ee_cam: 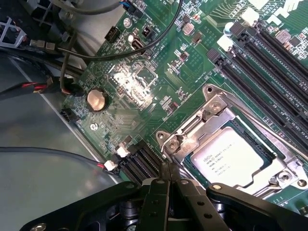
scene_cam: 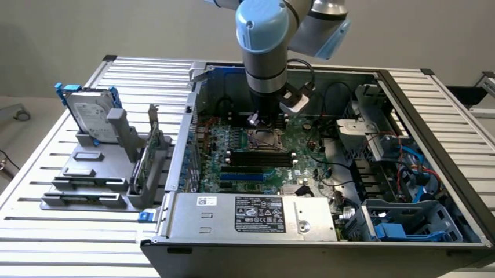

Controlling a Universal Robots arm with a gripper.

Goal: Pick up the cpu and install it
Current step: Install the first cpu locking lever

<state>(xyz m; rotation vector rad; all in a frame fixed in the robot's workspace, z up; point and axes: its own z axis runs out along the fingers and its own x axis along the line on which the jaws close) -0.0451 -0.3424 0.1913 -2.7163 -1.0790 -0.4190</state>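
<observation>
An open computer case (scene_cam: 433, 174) lies on a slatted metal surface (scene_cam: 46, 231), its green motherboard (scene_cam: 232, 145) facing up. The robot arm (scene_cam: 267, 46) reaches down into the case. The cpu (ee_cam: 227, 158), a nearly square chip with a silver-grey top, lies flat in the socket frame (ee_cam: 211, 108), label side up, its edges square with the frame. The gripper (ee_cam: 169, 179) hovers just beside the socket's corner, its black fingers (ee_cam: 159, 192) clenched together and holding nothing. A hard drive (scene_cam: 89, 113) stands in a grey rack outside the case, at the exterior view's left.
</observation>
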